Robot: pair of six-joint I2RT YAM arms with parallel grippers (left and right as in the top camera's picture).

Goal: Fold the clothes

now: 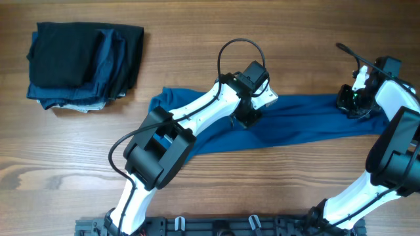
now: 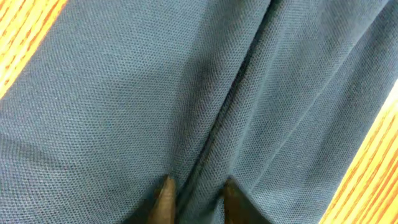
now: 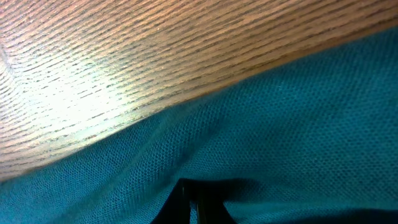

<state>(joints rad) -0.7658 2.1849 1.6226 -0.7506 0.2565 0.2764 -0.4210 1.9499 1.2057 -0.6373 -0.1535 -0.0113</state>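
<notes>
The clothes, a bright blue polo shirt, lie drawn out in a long crumpled band across the middle of the table. My left gripper presses down on the band's middle. In the left wrist view its two dark fingertips dig into the fabric, and the left gripper straddles a raised ridge of it. My right gripper sits at the shirt's right end. In the right wrist view the right gripper is shut, with a thin sliver of the blue cloth caught in it. Collar and buttons are hidden.
A stack of folded black and dark navy garments lies at the back left. Bare wooden table stretches in front of the shirt. The arm bases stand along the near edge.
</notes>
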